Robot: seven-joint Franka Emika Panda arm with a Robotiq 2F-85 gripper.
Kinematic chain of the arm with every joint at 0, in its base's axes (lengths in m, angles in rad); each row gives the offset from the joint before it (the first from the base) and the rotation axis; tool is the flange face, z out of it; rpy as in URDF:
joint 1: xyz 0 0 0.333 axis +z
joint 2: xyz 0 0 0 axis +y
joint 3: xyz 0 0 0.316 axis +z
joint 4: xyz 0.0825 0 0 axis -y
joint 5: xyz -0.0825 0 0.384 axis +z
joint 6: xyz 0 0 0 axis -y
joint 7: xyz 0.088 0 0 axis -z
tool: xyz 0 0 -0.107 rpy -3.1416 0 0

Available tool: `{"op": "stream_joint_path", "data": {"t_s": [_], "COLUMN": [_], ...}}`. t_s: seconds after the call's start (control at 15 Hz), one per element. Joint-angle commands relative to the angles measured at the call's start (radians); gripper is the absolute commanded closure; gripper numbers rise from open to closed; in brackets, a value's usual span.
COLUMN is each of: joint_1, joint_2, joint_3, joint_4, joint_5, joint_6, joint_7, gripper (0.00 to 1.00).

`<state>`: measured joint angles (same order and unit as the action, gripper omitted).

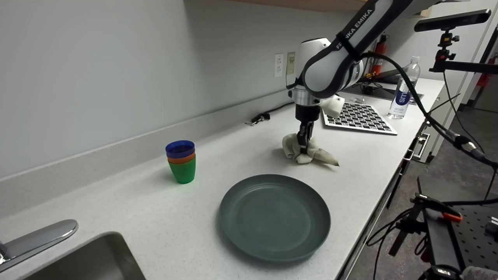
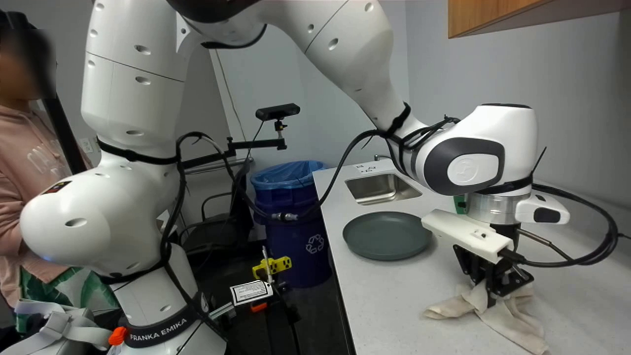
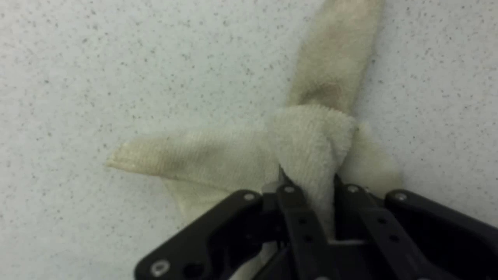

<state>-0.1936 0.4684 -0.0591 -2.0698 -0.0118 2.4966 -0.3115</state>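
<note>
A cream cloth (image 1: 325, 156) lies bunched on the white counter, seen in both exterior views. My gripper (image 1: 303, 149) points straight down into it. In the wrist view a fold of the cloth (image 3: 311, 144) rises between the two fingertips, and the gripper (image 3: 310, 181) is shut on that fold. Loose ends of the cloth (image 2: 515, 325) spread over the countertop on several sides. A dark green plate (image 1: 274, 217) rests flat nearby, apart from the cloth. Stacked blue, orange and green cups (image 1: 183, 169) stand near the wall; my wrist mostly hides them in an exterior view.
A sink (image 1: 91, 260) with a faucet (image 1: 42, 241) lies past the plate. Behind the arm are a black-and-white patterned board (image 1: 360, 118) and a water bottle (image 1: 402, 91). A wall runs along the counter, and a wooden cabinet (image 2: 522, 17) hangs above.
</note>
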Motion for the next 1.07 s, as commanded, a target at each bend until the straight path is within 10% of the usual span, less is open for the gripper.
{"op": "stream_joint_path", "data": {"t_s": [0.0,1.0], "joint_1": [0.033,0.115], "joint_2": [-0.059,-0.106], "joint_3": [0.021,0.271], "joint_4": [-0.009,0.066], "joint_5": [-0.039,0.078], "joint_6": [-0.013,-0.153], "joint_7": [-0.007,-0.263], "gripper": [0.98,0.96]}}
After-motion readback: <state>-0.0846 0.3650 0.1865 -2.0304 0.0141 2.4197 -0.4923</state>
